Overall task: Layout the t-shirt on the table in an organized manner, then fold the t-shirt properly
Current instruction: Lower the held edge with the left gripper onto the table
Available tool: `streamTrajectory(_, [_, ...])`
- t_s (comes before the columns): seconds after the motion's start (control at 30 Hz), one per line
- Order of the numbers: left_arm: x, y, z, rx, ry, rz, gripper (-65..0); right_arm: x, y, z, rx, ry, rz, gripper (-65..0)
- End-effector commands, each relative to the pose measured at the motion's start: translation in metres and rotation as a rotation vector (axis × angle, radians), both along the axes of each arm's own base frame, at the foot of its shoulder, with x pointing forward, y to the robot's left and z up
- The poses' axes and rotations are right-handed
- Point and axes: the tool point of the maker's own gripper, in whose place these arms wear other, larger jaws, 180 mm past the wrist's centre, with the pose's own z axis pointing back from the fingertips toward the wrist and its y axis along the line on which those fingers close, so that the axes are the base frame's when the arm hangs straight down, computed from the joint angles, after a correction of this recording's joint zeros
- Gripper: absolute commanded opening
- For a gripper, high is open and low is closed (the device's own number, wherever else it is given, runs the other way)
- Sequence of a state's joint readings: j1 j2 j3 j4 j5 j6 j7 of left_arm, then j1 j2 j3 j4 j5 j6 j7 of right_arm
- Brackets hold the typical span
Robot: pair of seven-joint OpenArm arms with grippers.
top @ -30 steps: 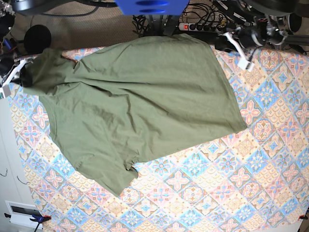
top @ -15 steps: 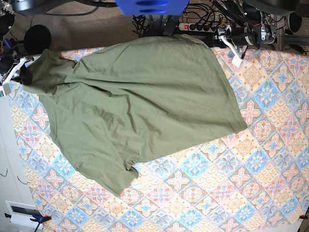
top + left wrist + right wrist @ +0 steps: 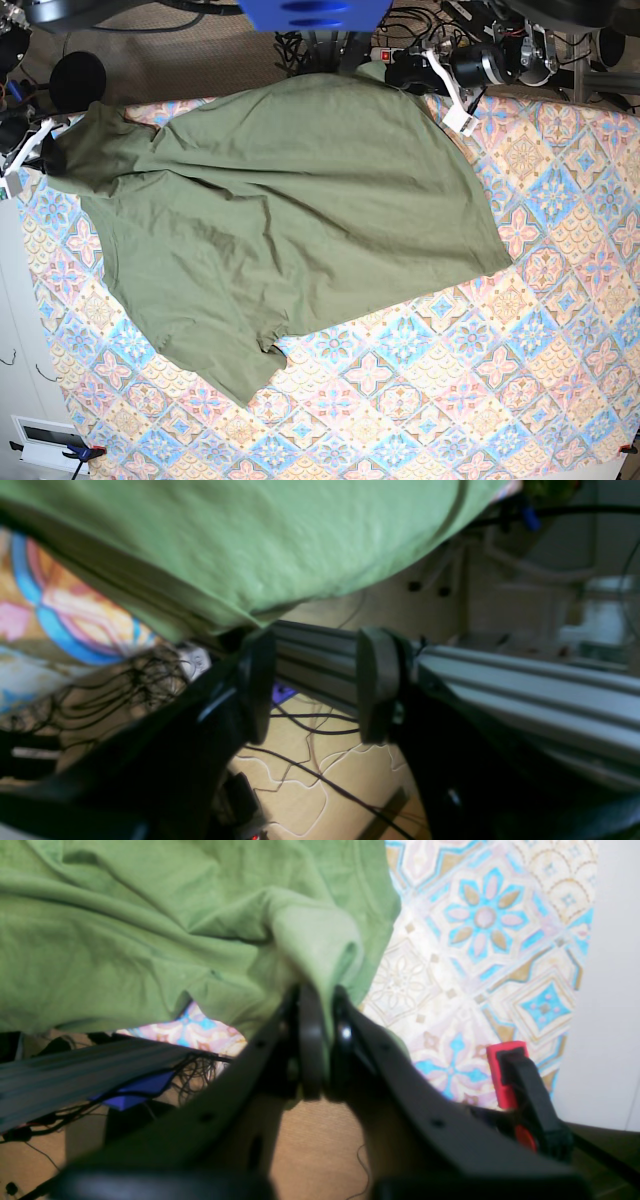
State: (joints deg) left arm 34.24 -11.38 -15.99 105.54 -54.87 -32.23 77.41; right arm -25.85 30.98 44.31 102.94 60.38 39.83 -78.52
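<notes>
Since the earlier base frames, the left end effector (image 3: 430, 62) has travelled along the far edge of the desk (image 3: 560, 300), from just beyond the t-shirt's far corner on that side toward the middle of that edge, and it now sits just beside the far hem of the t-shirt (image 3: 280, 220). One t-shirt lies on one desk, and two end effectors are in view. The t-shirt is spread across the far half of the desk, one corner reaching the near-middle of the patterned cloth and one rumpled sleeve pointing toward the near edge; its position has not changed.

In the left wrist view, the left end effector (image 3: 310, 685) has its two pads spread apart with nothing between them; the green fabric (image 3: 250, 545) hangs just above the pad tips, close to one pad, and whether it touches cannot be told.

The right end effector (image 3: 35, 150) stays at the far corner of the desk on the other side. In the right wrist view its fingers (image 3: 311, 1040) are pressed together on a bunched fold of the t-shirt (image 3: 125, 940), the cloth pulled up into the pinch. One red clamp (image 3: 515, 1075) grips the desk edge just beside it.
</notes>
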Motion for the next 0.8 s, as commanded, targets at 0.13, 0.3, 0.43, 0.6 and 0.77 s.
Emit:
streamTrajectory(0.13, [0.005, 0.006, 0.003, 0.000, -0.020, 0.026, -38.8, 0.009, -0.003, 0.015, -0.020, -0.047, 0.016, -64.3])
streamTrajectory(0.3, [0.016, 0.041, -0.001, 0.042, -0.028, 0.149, -38.4, 0.009, -0.003, 0.015, -0.020, -0.047, 0.016, -64.3])
streamTrajectory(0.43, [0.021, 0.057, -0.011, 0.041, -0.003, 0.228, -38.2, 0.009, -0.003, 0.015, -0.020, -0.048, 0.017, -64.3])
streamTrajectory(0.6, [0.036, 0.045, -0.009, 0.004, -0.031, 0.249, -38.1, 0.009, -0.002, 0.015, -0.020, -0.048, 0.018, -64.3])
streamTrajectory(0.77, [0.036, 0.036, -0.019, -0.036, 0.002, 0.274, -38.4, 0.009, -0.002, 0.016, -0.023, -0.051, 0.021, -64.3])
